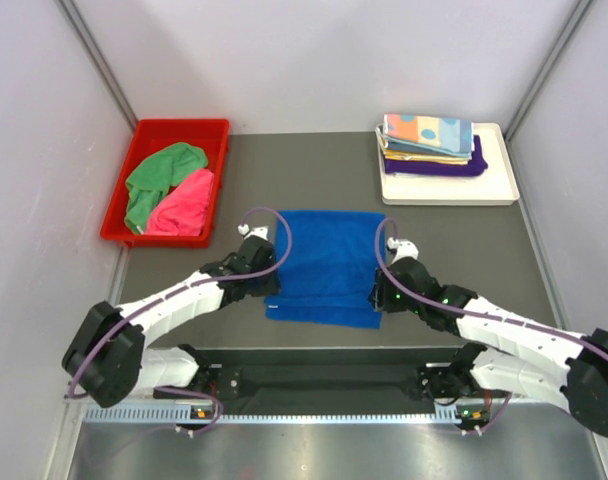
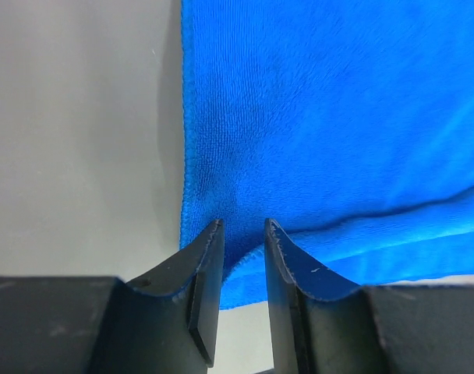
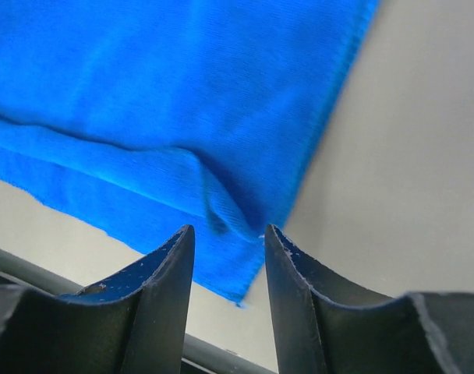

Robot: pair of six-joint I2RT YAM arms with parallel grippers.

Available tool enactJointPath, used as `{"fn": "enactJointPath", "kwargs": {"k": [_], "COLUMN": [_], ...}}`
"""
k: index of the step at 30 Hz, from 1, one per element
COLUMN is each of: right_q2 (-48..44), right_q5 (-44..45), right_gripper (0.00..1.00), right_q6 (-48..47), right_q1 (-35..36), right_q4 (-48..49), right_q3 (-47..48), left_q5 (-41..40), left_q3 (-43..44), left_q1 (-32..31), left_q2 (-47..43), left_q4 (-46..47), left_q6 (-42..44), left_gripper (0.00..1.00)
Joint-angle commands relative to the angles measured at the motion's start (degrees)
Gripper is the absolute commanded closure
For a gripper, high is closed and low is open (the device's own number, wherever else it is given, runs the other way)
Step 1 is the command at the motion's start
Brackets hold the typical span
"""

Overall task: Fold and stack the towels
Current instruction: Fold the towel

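A royal blue towel (image 1: 329, 262) lies flat on the dark table, its near part folded over into a double layer. My left gripper (image 1: 268, 284) is at the towel's near left corner. In the left wrist view the towel (image 2: 330, 117) fills the upper right, and the left gripper (image 2: 243, 224) is open with the folded edge just past its tips. My right gripper (image 1: 380, 296) is at the near right corner. In the right wrist view that gripper (image 3: 229, 231) is open above the towel's (image 3: 167, 93) creased corner. Neither holds cloth.
A red bin (image 1: 144, 132) at the back left holds a green towel (image 1: 159, 175) and a pink towel (image 1: 189, 205). A white tray (image 1: 499, 190) at the back right carries a stack of folded towels (image 1: 429, 140), with an orange and light blue one with dots on top.
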Motion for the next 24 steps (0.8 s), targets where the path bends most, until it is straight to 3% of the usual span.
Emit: {"fn": "enactJointPath", "kwargs": {"k": [1,13,24], "right_q2": [2.6,9.37,8.59], "right_q5": [8.58,14.92,15.54], "right_gripper": [0.59,0.62,0.94], "right_q6": [1.4,3.43,3.78], "right_q1": [4.17,10.24,10.6], "right_q4": [2.11,0.88,-0.27], "right_q3": [4.64,4.65,3.86], "left_q5": [-2.21,-0.37,3.58], "left_q3": [2.55,-3.5,-7.73], "left_q1": [-1.76,-3.96,-4.14], "left_q2": [1.92,-2.03,-5.29], "left_q4": [2.42,2.69,4.09], "left_q6": [1.02,-0.21,-1.79], "left_gripper": [0.68,0.68,0.7]}}
